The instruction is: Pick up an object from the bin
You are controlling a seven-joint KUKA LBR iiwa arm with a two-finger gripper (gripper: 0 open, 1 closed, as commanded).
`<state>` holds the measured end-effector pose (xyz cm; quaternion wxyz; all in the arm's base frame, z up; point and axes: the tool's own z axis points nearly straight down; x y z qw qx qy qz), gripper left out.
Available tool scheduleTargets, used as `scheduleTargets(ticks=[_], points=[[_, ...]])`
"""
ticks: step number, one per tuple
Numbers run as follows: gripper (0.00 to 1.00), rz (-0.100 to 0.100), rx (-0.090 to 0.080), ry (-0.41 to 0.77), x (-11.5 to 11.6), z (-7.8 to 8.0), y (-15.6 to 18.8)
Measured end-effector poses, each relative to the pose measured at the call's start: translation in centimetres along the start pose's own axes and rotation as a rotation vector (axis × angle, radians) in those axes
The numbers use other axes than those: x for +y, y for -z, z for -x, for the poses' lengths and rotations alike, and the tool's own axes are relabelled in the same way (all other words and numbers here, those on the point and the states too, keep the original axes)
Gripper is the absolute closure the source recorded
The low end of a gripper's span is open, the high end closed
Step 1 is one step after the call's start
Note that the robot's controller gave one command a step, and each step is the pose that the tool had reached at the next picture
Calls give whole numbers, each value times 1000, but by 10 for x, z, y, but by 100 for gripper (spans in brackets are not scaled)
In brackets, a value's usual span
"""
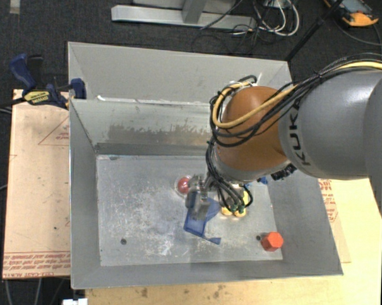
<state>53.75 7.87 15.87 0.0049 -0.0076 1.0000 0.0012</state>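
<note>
My gripper (200,196) is down near the bin floor, a little right of the middle, under the arm's orange cover. Directly below it lies a flat blue plastic piece (199,226), and the piece's upper end reaches up to the gripper's tip. Whether the gripper grips it is hidden from me. A small red and pink ball (183,185) rests just left of the gripper. To the gripper's right, a yellow thing (234,211) lies partly under the arm's cables.
An orange-red block (272,241) with a small dark bit beside it sits near the bin's front right. A tiny dark speck (123,242) lies at the front left. The arm covers the bin's back right part.
</note>
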Motion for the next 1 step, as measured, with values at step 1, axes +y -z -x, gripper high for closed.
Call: scheduleTargets(ticks=[1], points=[[100, -1, 7, 0, 0, 1, 3]])
